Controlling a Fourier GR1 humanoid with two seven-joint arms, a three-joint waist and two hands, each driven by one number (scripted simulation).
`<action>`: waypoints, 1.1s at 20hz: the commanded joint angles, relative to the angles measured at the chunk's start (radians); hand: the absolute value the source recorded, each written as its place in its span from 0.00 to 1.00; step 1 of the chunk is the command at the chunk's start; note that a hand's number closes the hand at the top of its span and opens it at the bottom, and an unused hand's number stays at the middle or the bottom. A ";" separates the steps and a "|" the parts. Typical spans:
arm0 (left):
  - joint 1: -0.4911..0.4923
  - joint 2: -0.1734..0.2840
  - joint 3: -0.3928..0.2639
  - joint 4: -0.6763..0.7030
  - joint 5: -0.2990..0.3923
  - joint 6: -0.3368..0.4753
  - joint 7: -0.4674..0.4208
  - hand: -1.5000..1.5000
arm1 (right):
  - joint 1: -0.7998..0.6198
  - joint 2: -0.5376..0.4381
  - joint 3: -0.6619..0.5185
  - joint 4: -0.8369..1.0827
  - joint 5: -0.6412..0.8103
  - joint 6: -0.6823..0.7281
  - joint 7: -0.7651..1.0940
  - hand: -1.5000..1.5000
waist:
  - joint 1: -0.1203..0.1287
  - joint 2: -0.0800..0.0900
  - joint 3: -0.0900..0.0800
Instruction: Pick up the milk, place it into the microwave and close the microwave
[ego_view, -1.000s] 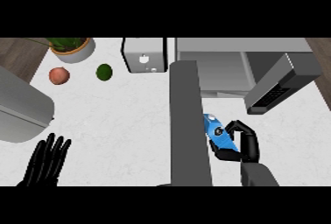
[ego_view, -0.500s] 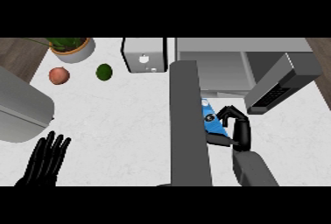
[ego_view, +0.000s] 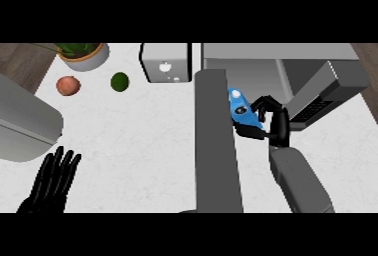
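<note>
White speckled counter, seen from steeply above. At upper right, open microwave, its grey door swung out toward the viewer. Just right of the door, blue milk carton, tilted, clasped in curled fingers of right hand. Near lower left edge, left hand, fingers straight, resting. Farther back: apple, avocado, potted plant, toaster.

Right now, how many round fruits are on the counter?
2. A reddish fruit lies near the counter's far left, by the potted plant. A green fruit sits just right of it, apart. More could be hidden behind the microwave door.
</note>
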 joint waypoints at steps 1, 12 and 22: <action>-0.025 -0.031 -0.041 -0.044 -0.026 0.037 0.063 0.00 | -0.142 -0.032 -0.003 0.146 0.059 -0.055 0.079 1.00 | 0.010 0.004 0.001; -0.047 0.016 0.024 -0.003 0.030 -0.040 0.042 0.00 | -0.357 -0.149 -0.073 0.487 0.120 -0.174 0.040 1.00 | 0.053 0.023 0.003; -0.101 0.034 0.008 0.027 -0.095 0.016 0.070 0.00 | -0.463 -0.190 -0.068 0.581 0.171 -0.399 0.138 1.00 | 0.080 0.037 0.004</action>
